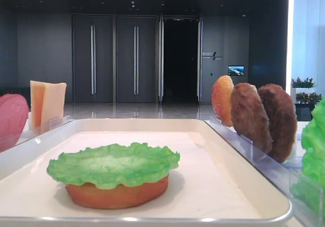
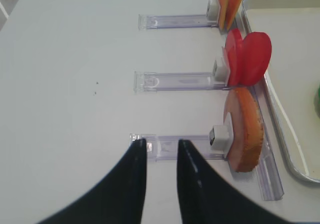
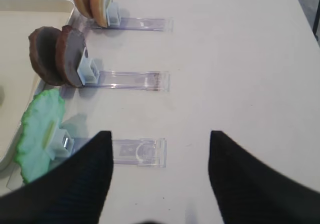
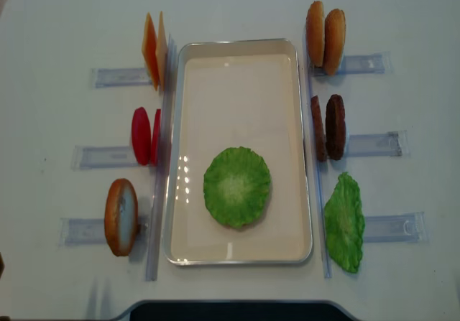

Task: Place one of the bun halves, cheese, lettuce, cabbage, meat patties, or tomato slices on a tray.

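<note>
On the white tray [image 4: 238, 259] a frilly lettuce leaf [image 4: 236, 187] lies on a bun half [image 1: 117, 196]. My left gripper [image 2: 161, 141] is partly open and empty, over a clear rack that holds another bun half [image 2: 245, 129]. Tomato slices [image 2: 247, 57] and cheese [image 2: 230, 1] stand in the racks beyond it. My right gripper [image 3: 160, 134] is open with nothing between its fingers, above the rack of a second green leaf [image 3: 40, 134]; whether that is lettuce or cabbage I cannot tell. Further on stand two meat patties [image 3: 57, 56] and two bun halves [image 3: 92, 1].
Clear plastic racks [image 4: 374, 143] stick out from both long sides of the tray across the white table [image 4: 402, 12]. The food stands upright at their tray ends. Neither gripper shows in the overhead view.
</note>
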You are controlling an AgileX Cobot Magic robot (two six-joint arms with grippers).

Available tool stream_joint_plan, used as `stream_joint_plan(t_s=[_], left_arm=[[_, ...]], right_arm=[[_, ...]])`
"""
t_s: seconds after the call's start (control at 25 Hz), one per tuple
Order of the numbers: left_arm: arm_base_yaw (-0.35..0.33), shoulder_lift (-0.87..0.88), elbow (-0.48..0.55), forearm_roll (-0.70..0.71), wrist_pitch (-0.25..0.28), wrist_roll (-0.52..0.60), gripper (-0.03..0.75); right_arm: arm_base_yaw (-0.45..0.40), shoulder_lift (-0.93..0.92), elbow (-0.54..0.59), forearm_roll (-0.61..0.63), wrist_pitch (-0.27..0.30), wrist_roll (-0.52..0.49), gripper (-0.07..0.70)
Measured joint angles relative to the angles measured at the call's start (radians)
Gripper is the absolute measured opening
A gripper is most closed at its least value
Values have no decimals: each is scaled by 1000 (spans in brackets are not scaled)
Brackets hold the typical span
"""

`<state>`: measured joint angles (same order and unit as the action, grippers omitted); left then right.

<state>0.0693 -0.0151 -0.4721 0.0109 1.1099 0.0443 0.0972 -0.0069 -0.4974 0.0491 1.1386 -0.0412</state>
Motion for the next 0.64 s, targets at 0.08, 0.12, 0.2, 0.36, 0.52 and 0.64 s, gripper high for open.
stream_joint_plan(t_s=[0.08, 0.12, 0.2, 0.36, 0.52, 0.64], left_arm=[[0, 0, 0, 0, 0, 0, 159], [0, 0, 0, 0, 0, 0, 159], [0, 0, 0, 0, 0, 0, 159], [0, 0, 0, 0, 0, 0, 159], [0, 0, 0, 0, 0, 0, 159], [0, 0, 0, 0, 0, 0, 159]], right_arm=[[2, 0, 0, 0, 0, 0, 428], [2, 0, 0, 0, 0, 0, 429], [2, 0, 0, 0, 0, 0, 429], [-27, 0, 0, 0, 0, 0, 429], [-88, 0, 0, 0, 0, 0, 429], [-108, 0, 0, 0, 0, 0, 429]])
